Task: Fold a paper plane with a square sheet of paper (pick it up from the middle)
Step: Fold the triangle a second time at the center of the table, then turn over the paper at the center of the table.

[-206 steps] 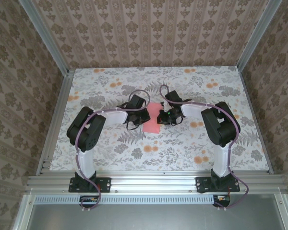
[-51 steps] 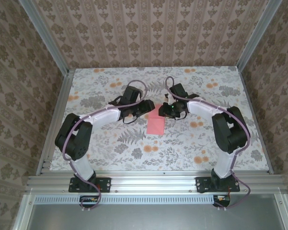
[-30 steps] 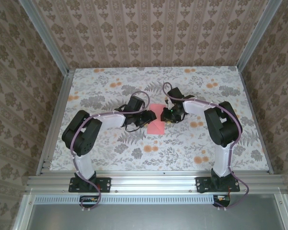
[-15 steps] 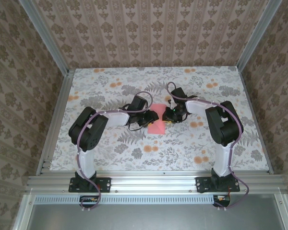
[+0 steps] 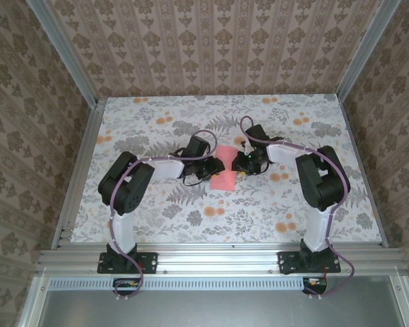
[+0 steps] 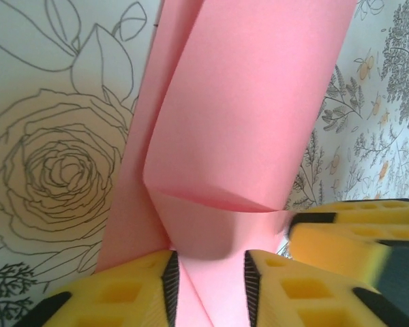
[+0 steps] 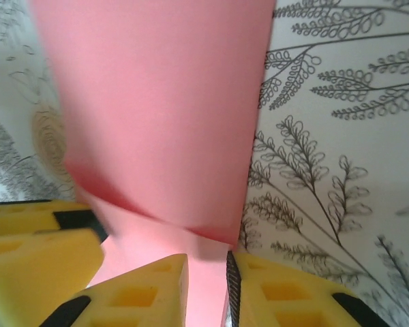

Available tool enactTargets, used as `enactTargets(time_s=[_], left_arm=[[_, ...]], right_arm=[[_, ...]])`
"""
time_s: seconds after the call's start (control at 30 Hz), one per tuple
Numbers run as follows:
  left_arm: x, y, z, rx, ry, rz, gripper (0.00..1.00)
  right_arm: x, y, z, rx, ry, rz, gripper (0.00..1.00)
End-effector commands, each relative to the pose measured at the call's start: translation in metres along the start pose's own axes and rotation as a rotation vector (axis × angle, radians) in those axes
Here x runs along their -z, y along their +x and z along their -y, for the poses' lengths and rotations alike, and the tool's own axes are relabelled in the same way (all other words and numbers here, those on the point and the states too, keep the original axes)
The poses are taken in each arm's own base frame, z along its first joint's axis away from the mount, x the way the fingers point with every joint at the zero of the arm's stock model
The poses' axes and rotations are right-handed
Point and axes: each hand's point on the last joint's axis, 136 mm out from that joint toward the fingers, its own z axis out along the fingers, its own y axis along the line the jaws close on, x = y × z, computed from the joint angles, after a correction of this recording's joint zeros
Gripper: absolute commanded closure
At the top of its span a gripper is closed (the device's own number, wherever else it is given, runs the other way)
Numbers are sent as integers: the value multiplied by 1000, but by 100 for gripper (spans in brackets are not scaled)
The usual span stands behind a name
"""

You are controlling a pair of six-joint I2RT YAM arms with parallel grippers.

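Striped, damask-patterned wallpaper (image 5: 27, 102) covers the left wall, the back wall and the right wall, with bare aluminium posts (image 5: 61, 51) in the far corners. The counter (image 5: 273, 211) wears a pale cloth printed with grey leaves and small orange flowers (image 5: 215, 212). An aluminium rail (image 5: 218, 257) runs along its near edge, where both arm bases are bolted.

The left arm (image 5: 126, 184) bends in from the near-left and reaches rightward to the centre of the counter. The left gripper (image 5: 217, 168) meets the left edge of the square sheet of paper (image 5: 225, 179) there. In the left wrist view its yellow fingers (image 6: 123, 293) stand a little apart, and the pink sheet shows through the open gap between the pads; the jaws do not yet grip the paper.

The sheet lies at the middle of the counter. It is pinched narrow at its waist and flares toward the far and near edges, its middle buckled up off the cloth.

The right gripper (image 5: 237, 163) is at the sheet's right edge, just beside the left one. Its jaws are nearly closed, with the paper seen through the slim gap between them, not gripped. The right arm (image 5: 320, 177) arches back to the near-right.
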Motion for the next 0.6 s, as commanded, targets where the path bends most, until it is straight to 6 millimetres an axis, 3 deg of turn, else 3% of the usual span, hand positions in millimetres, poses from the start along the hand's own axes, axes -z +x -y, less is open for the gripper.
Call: enactTargets(time_s=[0.0, 0.1, 0.27, 0.47, 0.57], left_arm=[[1, 2, -5, -14, -31, 0, 71], [1, 2, -5, -15, -33, -1, 73], [1, 2, -6, -14, -37, -2, 73], [1, 2, -5, -16, -36, -2, 73], [1, 1, -4, -15, -33, 0, 73]], right_arm=[[31, -11, -30, 58, -86, 79, 75], [35, -8, -42, 100, -114, 76, 76], [22, 0, -44, 113, -122, 24, 78], [10, 2, -35, 107, -86, -5, 78], [2, 3, -21, 87, -28, -19, 78]])
